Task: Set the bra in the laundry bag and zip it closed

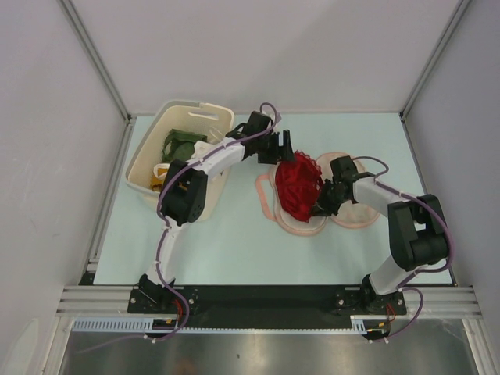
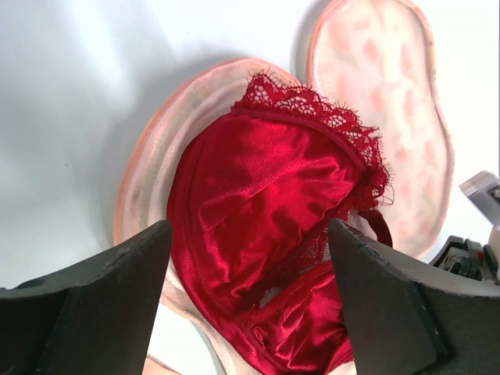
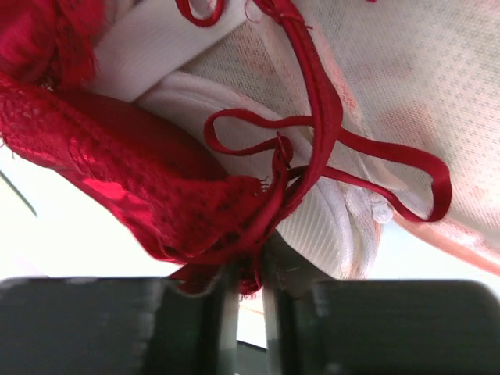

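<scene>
Bra (image 1: 299,183), deep red with a lace edge, lies bunched on one lobe of the laundry bag (image 1: 355,219). It sits between the two grippers and just ahead of the left fingertips.

In the left wrist view, the left gripper (image 2: 246,289) stands wide. Its two dark fingers (image 2: 94,305) are well apart, one on each side of the bra (image 2: 266,234), and neither pad presses on the fabric. The satin cup fills the gap beyond the tips, lace edge on the far side. Past it lies the pink mesh of the laundry bag (image 2: 391,117), its second lobe farther off to the right of the fingers.

In the right wrist view, the right gripper (image 3: 244,312) is narrowed to a slit. Red fabric from the edge of the bra (image 3: 133,180) is drawn down between its fingers (image 3: 117,320), so it pinches the bra there. Thin red straps loop just above the tips and lie over the white mesh of the laundry bag (image 3: 406,70).

From the top view, the left gripper (image 1: 279,148) is at the far side of the bra and the right gripper (image 1: 322,205) at its near right edge. A cream basket (image 1: 144,160) holding a green cloth (image 1: 181,142) stands right beside the left arm, on the pale table (image 1: 234,242).
</scene>
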Controlling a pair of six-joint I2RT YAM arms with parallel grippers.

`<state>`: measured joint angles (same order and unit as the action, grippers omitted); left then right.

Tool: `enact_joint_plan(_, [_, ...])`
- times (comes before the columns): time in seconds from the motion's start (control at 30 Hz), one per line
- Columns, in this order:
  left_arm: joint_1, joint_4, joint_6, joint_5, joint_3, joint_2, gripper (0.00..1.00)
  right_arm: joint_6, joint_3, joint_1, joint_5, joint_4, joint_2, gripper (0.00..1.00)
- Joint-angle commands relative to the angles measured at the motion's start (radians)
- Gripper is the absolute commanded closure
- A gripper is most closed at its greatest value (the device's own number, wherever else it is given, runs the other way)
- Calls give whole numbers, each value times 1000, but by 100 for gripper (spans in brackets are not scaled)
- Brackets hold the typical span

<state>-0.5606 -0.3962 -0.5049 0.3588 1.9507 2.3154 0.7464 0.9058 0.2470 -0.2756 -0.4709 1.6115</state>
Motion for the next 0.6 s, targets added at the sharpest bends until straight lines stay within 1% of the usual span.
enact_joint_plan(0.0, [-1, 33, -46, 48, -30, -77, 15, -15, 58, -12, 38, -80, -31, 84])
enact_joint_plan(0.13, [-1, 20, -44, 54, -55, -109, 15, -54, 56, -25, 24, -188, -82, 91])
enact_joint_plan(0.23, [-1, 2, -40, 48, -53, -120, 12, -108, 61, -34, 16, -238, -85, 96])
enact_joint_plan(0.4, [1, -1, -41, 51, -50, -114, 10, -202, 62, -55, -27, -270, -67, 98])
enact_joint_plan(0.47, [1, -4, -44, 60, -47, -110, 10, -216, 71, -60, -25, -275, -71, 87])
enact_joint_plan(0.5, [1, -4, -43, 63, -47, -108, 10, -232, 80, -66, -7, -290, -79, 71])
enact_joint_plan(0.57, [1, -13, -37, 63, -49, -114, 11, -249, 111, -83, 13, -327, -100, 58])
